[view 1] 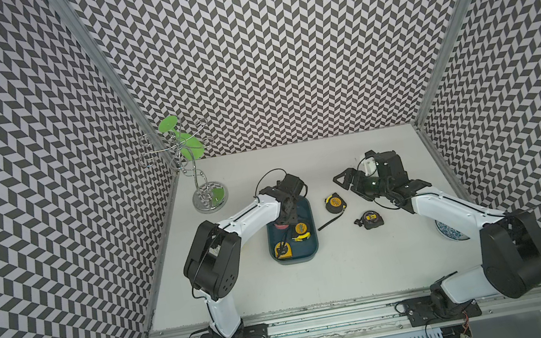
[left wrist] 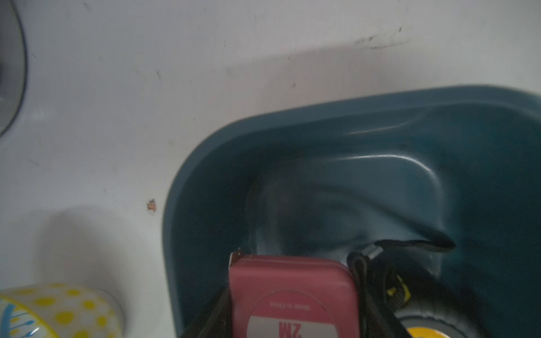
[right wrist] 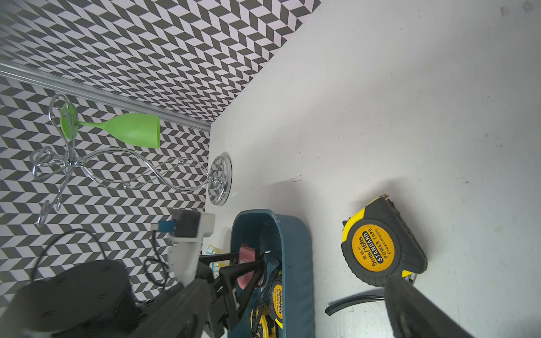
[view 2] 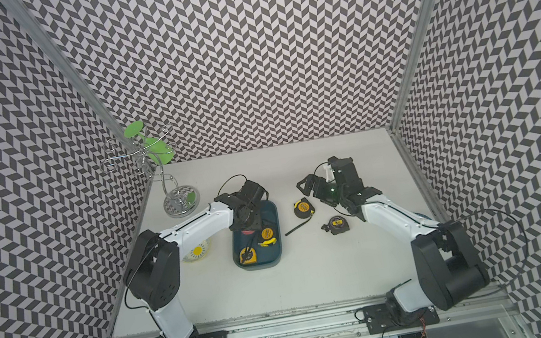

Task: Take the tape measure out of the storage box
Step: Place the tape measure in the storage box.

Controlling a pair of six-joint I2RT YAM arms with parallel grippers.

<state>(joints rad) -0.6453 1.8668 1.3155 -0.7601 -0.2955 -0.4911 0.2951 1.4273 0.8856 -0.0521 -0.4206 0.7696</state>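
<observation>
The dark teal storage box (view 1: 313,240) lies left of the table's middle. My left gripper (right wrist: 255,261) reaches down into its far end, shut on a red tape measure (left wrist: 292,292) marked 2M, which is still inside the walls. A black-and-yellow tape measure (view 1: 300,230) and a yellow one (view 1: 283,250) also lie in the box. My right gripper (view 1: 347,181) hovers open and empty over the table, right of the box (view 2: 277,230).
Two tape measures lie on the table right of the box: a black-and-yellow one (view 1: 335,202) with a trailing strap and a black one (view 1: 371,219). A chrome rack (view 1: 210,199) holding a green glass (view 1: 182,140) stands back left. Patterned dishes sit by each arm (view 2: 197,253) (view 1: 447,233).
</observation>
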